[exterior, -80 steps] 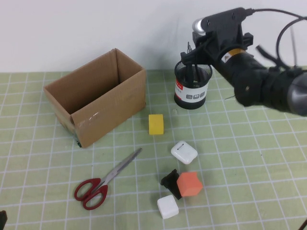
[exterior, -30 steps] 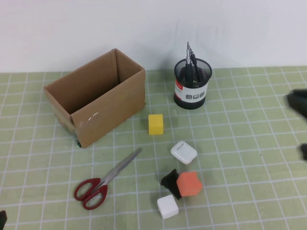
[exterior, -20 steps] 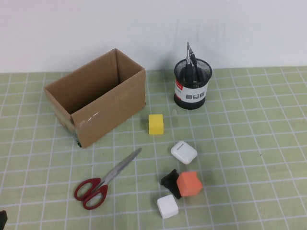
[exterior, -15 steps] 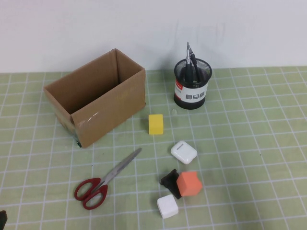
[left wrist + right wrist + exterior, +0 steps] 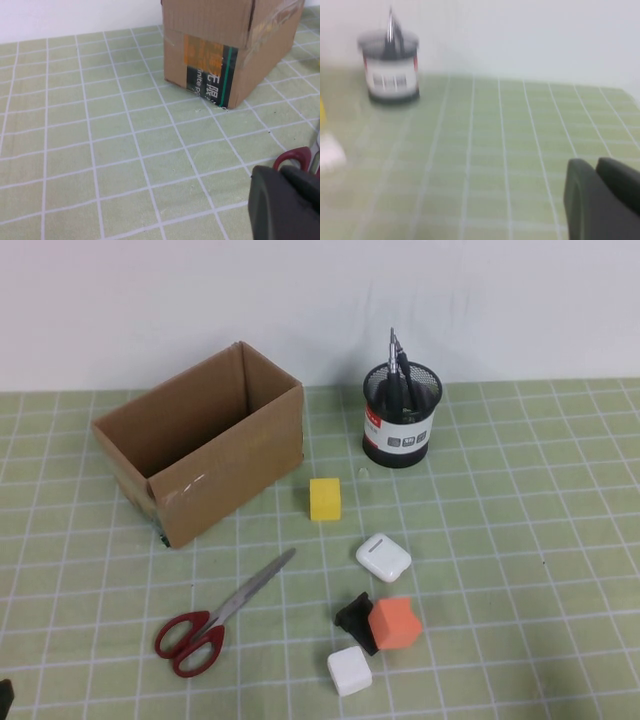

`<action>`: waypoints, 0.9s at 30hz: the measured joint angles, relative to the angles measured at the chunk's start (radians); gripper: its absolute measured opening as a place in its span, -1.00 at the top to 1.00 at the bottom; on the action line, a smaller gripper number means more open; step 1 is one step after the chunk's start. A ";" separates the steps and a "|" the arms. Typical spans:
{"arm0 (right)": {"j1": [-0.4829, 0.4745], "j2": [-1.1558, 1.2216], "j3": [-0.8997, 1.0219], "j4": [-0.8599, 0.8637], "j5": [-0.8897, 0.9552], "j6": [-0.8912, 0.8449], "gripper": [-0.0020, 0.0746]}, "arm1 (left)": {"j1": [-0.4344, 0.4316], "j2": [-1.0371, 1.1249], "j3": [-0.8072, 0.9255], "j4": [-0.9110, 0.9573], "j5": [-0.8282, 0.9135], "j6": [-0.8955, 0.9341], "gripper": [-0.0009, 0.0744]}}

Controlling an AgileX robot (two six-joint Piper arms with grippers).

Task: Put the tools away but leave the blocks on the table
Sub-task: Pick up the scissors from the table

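The red-handled scissors [image 5: 215, 618] lie on the green grid table [image 5: 520, 540], front left. Two black metal-tipped tools [image 5: 397, 375] stand in a black mesh cup [image 5: 402, 420] at the back. The yellow block [image 5: 325, 499], orange-red block [image 5: 394, 624], white block [image 5: 350, 671] and black piece [image 5: 354, 618] sit in the middle. My left gripper [image 5: 286, 197] is shut and empty, low at the front left, with the scissors' handle [image 5: 296, 156] just beyond it. My right gripper [image 5: 602, 192] is shut and empty, low on the right, outside the high view; the cup [image 5: 390, 65] is far from it.
An open cardboard box [image 5: 200, 455] stands at the back left, also in the left wrist view [image 5: 230, 45]. A white rounded case [image 5: 383, 557] lies between the yellow and orange-red blocks. A white wall closes the back.
My right arm, which was over the mesh cup, has pulled away to the right and left the high view. The two black tools stay in the cup. Nothing else moved.
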 joint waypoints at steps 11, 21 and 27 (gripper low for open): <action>-0.002 -0.004 0.002 -0.347 0.090 0.383 0.97 | 0.000 0.000 0.000 0.004 0.000 0.000 0.99; -0.004 -0.004 0.002 -0.759 0.118 0.851 0.97 | 0.000 0.000 0.000 0.006 0.000 0.000 0.99; -0.020 -0.004 0.002 -0.780 0.120 0.860 0.97 | 0.000 0.000 -0.002 0.014 0.000 0.000 0.99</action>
